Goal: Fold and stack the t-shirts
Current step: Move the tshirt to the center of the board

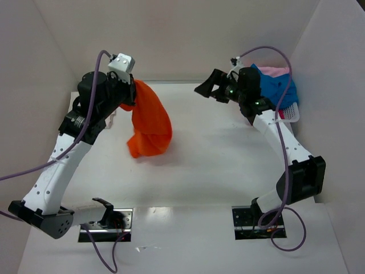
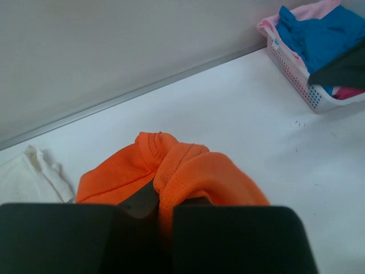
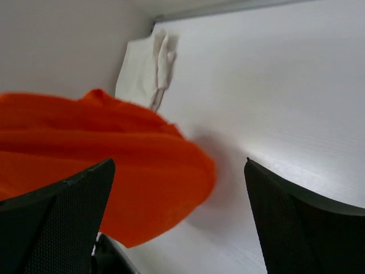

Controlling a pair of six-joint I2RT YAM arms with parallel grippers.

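Observation:
My left gripper (image 1: 130, 94) is shut on the bright orange t-shirt (image 1: 149, 123) and holds it up above the table; the cloth hangs bunched below it. In the left wrist view the orange t-shirt (image 2: 188, 171) bulges out between my closed fingers. My right gripper (image 1: 210, 88) is open and empty, raised at the back, pointing toward the orange t-shirt (image 3: 102, 154). The blue t-shirt (image 1: 278, 87) and the pink t-shirt (image 1: 275, 71) lie in the white basket (image 1: 291, 113) at the back right. The cream-white t-shirt (image 3: 147, 68) lies at the back left by the wall.
White walls close in the table on three sides. The basket (image 2: 296, 74) stands against the right wall. The arm bases sit at the near edge.

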